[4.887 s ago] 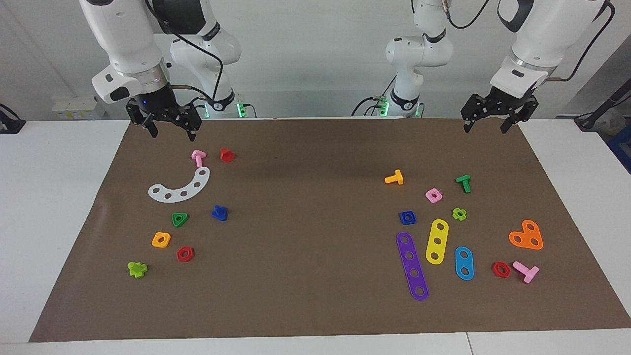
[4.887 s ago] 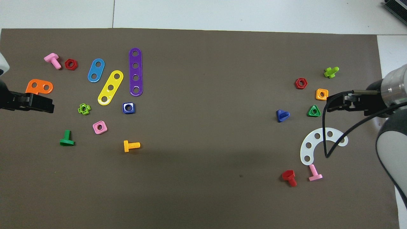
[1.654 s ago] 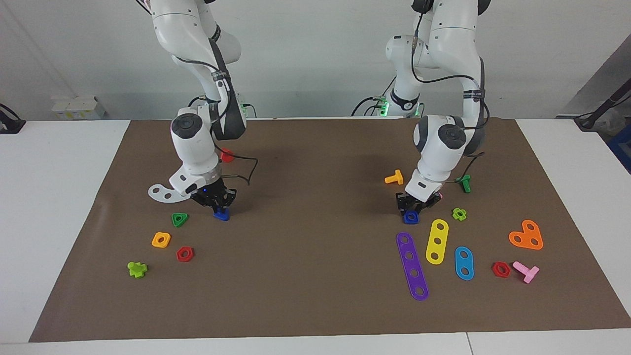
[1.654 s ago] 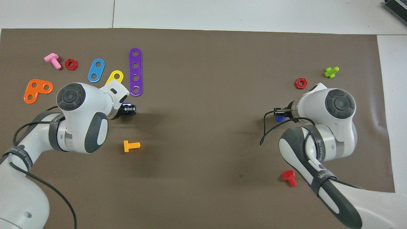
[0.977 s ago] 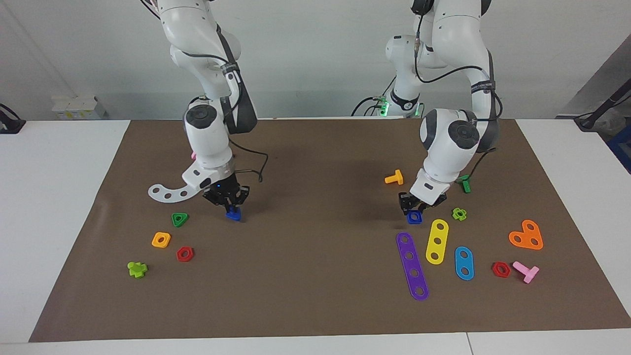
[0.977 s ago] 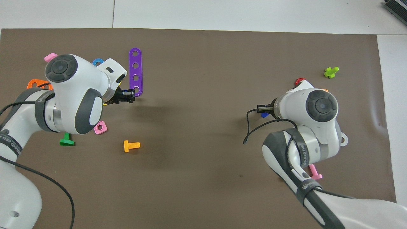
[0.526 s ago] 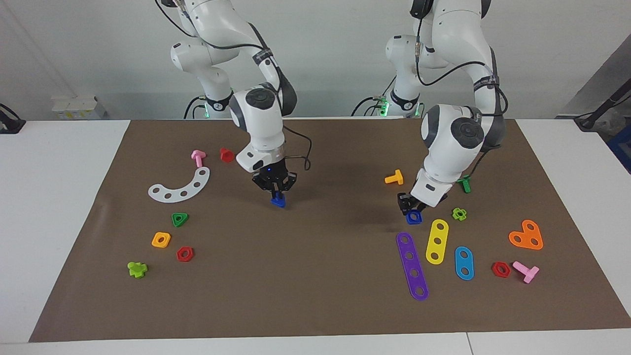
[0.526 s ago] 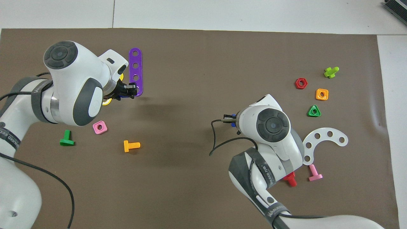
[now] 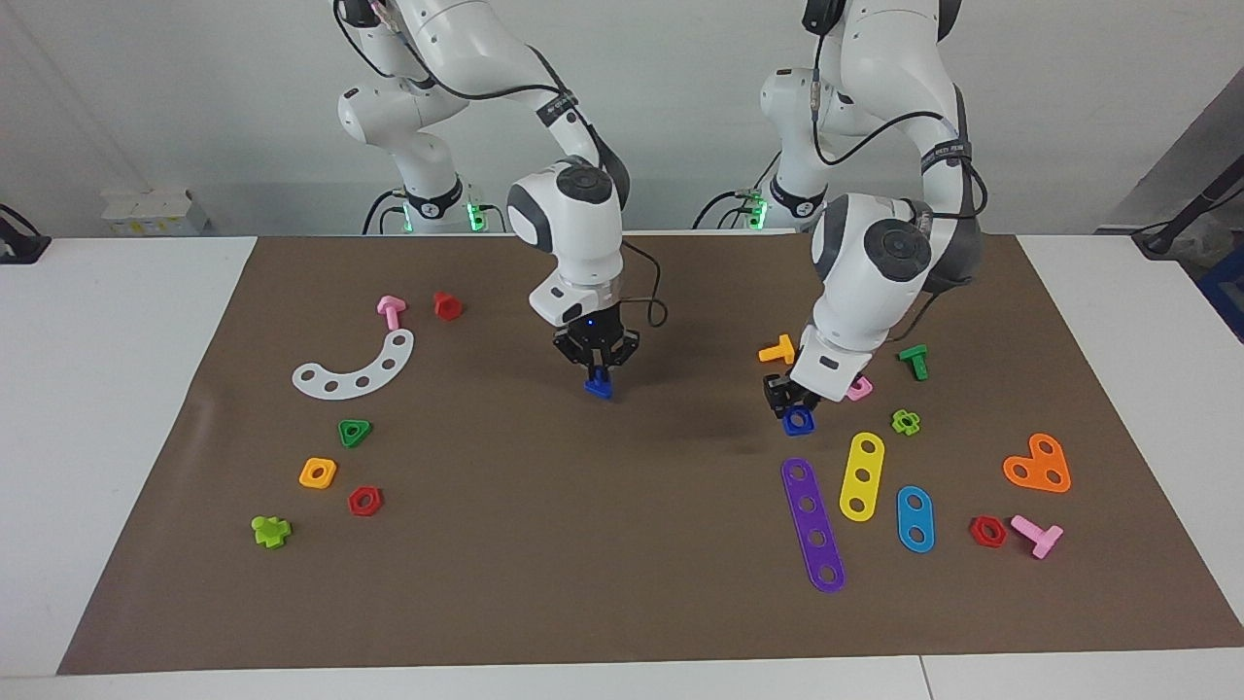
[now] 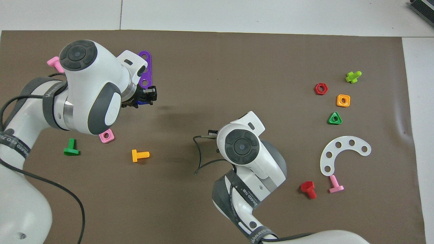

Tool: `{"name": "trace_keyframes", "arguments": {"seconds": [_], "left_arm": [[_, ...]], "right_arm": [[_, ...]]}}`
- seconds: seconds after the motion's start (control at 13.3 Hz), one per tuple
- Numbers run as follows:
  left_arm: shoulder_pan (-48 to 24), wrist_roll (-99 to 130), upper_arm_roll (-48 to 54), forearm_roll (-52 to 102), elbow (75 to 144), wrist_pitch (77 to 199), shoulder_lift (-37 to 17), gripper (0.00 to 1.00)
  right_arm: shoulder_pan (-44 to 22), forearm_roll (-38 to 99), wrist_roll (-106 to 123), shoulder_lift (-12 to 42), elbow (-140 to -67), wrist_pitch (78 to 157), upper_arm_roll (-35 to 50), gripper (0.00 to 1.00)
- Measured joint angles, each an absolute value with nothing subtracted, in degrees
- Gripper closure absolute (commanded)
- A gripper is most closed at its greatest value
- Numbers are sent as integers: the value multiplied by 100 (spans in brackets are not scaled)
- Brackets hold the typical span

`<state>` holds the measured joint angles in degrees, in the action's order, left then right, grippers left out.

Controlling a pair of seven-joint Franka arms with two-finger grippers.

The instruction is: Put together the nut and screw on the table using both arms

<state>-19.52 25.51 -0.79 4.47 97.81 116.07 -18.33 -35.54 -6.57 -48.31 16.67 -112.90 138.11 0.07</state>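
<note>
My right gripper (image 9: 598,375) is shut on the dark-blue screw (image 9: 599,387) and holds it, head down, above the middle of the brown mat (image 9: 622,564). My left gripper (image 9: 789,404) is shut on the dark-blue nut (image 9: 798,420) and holds it well above the mat, over the spot next to the purple strip's end. In the overhead view the left gripper (image 10: 148,96) shows with a sliver of the nut (image 10: 141,101). There the right arm's wrist hides its gripper and the screw.
Purple (image 9: 812,525), yellow (image 9: 861,476) and blue (image 9: 915,519) strips, an orange bolt (image 9: 778,349), a pink nut (image 9: 859,390) and a green bolt (image 9: 914,361) lie around the left gripper. A white arc (image 9: 355,367), a red bolt (image 9: 446,305) and small nuts lie toward the right arm's end.
Both grippers came down, shut on the blue pieces and lifted them. The right gripper has carried the screw toward the table's middle; the left has raised the nut and shifted slightly toward the middle.
</note>
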Motion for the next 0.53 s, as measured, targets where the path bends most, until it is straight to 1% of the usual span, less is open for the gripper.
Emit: {"name": "trace_keyframes", "arguments": {"seconds": [0.15, 0.23, 0.3, 0.38, 0.53], "left_arm": [[-2036, 2669, -69, 448, 9782, 11604, -1833, 100], [-2071, 2699, -69, 448, 9782, 11604, -1833, 100], [-2098, 2727, -64, 459, 9782, 11605, -1833, 100], [-2134, 2789, -64, 513, 9782, 11608, -1833, 100], [-2227, 2931, -63, 667, 9782, 11622, -1833, 100]], "right_arm": [[-3596, -658, -4902, 1805, -11194, 13811, 7, 100], [-3599, -658, -4925, 1842, -11182, 13811, 6, 80], [-3611, -658, -4944, 1876, -11182, 13809, 6, 19], [-3624, -658, -4969, 1898, -11181, 13803, 6, 5], [-3624, -658, -4996, 1900, -11159, 13777, -17, 2]]}}
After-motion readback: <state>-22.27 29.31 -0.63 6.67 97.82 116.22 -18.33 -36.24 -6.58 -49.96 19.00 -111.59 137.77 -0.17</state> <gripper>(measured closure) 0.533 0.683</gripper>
